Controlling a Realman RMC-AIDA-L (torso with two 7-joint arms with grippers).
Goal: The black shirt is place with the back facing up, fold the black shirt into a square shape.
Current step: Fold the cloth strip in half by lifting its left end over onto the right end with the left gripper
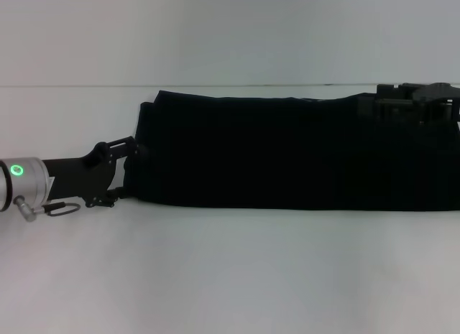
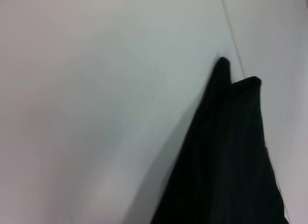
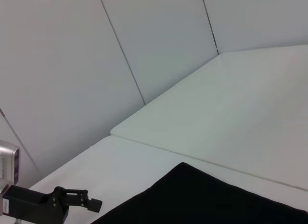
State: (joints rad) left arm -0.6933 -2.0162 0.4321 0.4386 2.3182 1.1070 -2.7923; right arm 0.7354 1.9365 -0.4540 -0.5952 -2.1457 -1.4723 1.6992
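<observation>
I see the black shirt (image 1: 287,151) folded into a long band across the white table (image 1: 230,276), running from centre-left out past the right edge of the head view. Left gripper (image 1: 131,169) sits at the band's left end, fingers spread at the cloth edge. Right gripper (image 1: 420,100) is over the far right corner; can't tell its fingers' state.

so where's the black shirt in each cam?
Head: black shirt, long folded band mid-frame; left gripper at its left end, right gripper at its right.
Left wrist: dark wedge, lower right.
Right wrist: bottom edge.
Shared landmark: white table.
</observation>
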